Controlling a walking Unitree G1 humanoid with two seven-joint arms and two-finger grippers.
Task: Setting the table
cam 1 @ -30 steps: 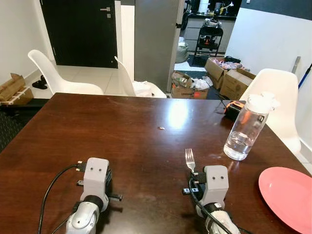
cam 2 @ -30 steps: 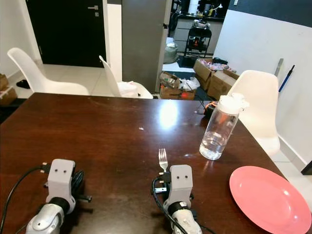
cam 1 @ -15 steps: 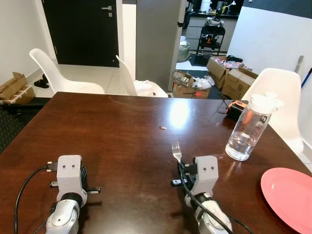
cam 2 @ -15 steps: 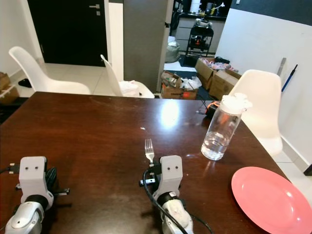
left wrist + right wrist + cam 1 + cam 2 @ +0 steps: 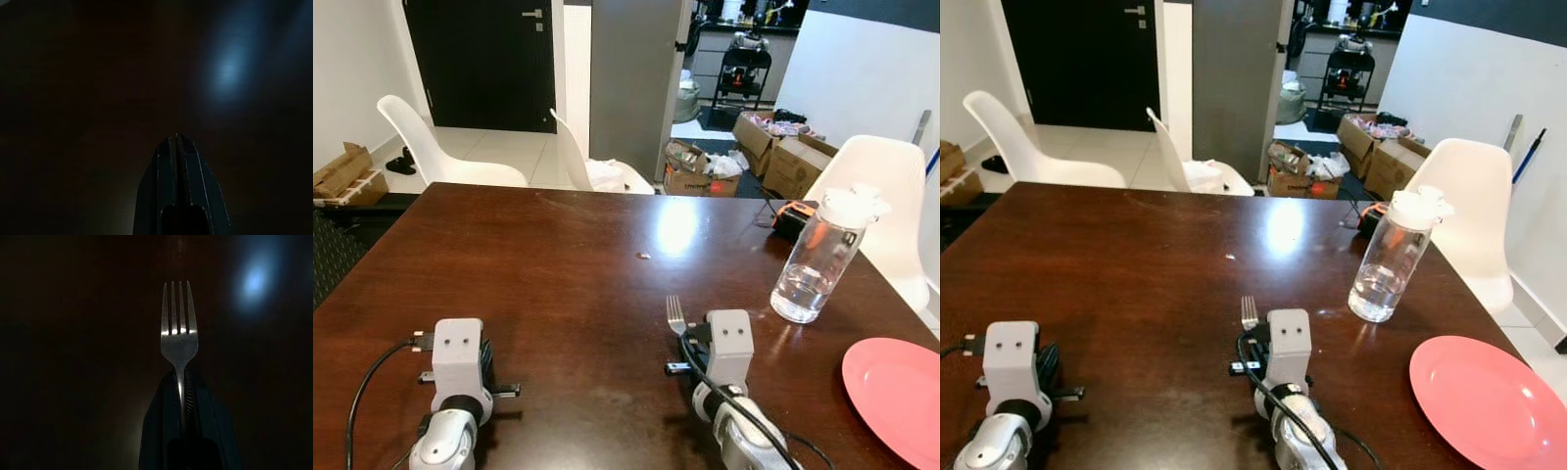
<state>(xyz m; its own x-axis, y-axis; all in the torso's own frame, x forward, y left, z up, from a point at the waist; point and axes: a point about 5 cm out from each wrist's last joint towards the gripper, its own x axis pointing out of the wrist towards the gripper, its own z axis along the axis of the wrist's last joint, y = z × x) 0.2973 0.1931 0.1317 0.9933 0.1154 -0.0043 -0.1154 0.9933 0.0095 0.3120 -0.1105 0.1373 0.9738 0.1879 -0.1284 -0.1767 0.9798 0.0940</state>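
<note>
Dark table [image 5: 558, 264] — fork [image 5: 179, 333] in right end effector [image 5: 180, 382]

Two silver arms are showing at the bottom of the frame, each ending in a pale grey boxy wrist block with two small dark screw dots. Black cables are looping beside both. The left tool [image 5: 177, 147] and right tool [image 5: 180, 382] are showing long black fingers.

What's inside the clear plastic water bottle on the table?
The clear plastic water bottle holds clear water in its lower part and is otherwise empty. Its white lid covers the mouth, so the opening cannot be seen.
</note>
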